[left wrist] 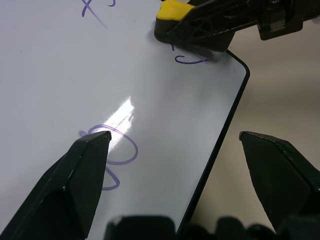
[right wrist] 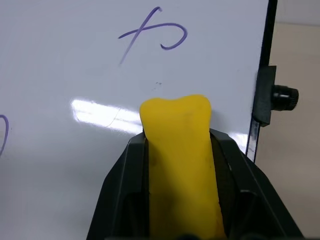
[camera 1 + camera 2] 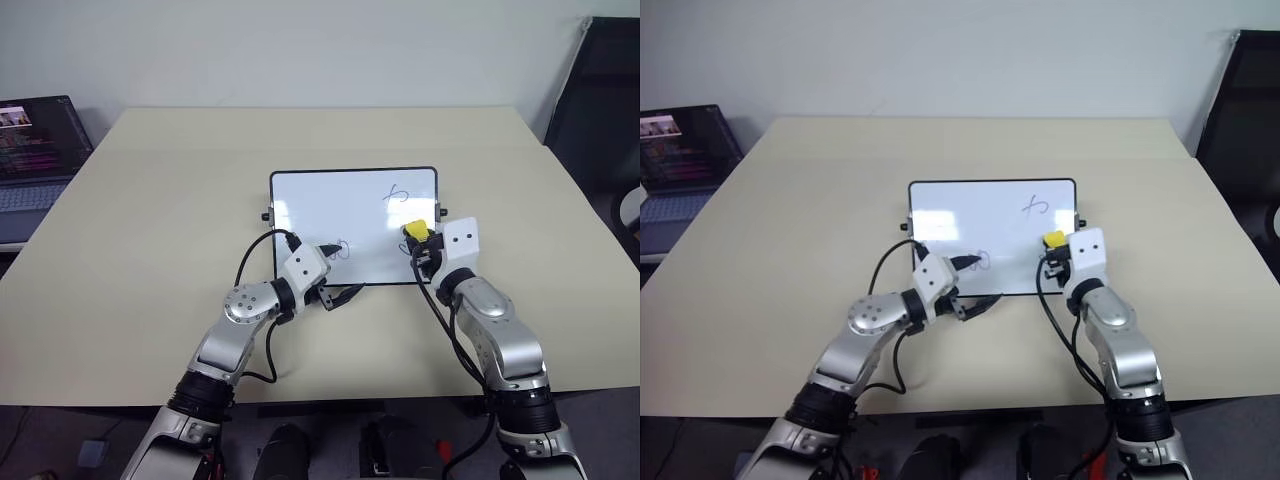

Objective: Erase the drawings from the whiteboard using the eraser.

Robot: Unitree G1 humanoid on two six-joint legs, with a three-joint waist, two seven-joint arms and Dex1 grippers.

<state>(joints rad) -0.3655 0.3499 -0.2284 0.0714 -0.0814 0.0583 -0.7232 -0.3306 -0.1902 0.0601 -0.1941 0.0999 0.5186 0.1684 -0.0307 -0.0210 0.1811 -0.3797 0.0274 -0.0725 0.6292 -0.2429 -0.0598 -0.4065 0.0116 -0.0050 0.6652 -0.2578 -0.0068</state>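
A: The right gripper (image 2: 182, 150) is squeezing the eraser (image 2: 179, 150) between its fingers, over the near right part of the board (image 3: 330, 205). The left gripper (image 1: 175, 142) is hanging wide open with nothing in it, straddling the board's near edge.

B: Then it should be pressing the dark face flat and sweeping across each drawing, starting with the mark (image 1: 189, 60) right beside the eraser.

A: The left could be pinning the frame so nothing slides.

B: What is hard to read?

A: That mark is partly covered by the gripper. Whether the eraser is touching the surface, I cannot tell. The looped squiggle (image 2: 155, 32) and figure-eight (image 1: 112, 157) are showing untouched.
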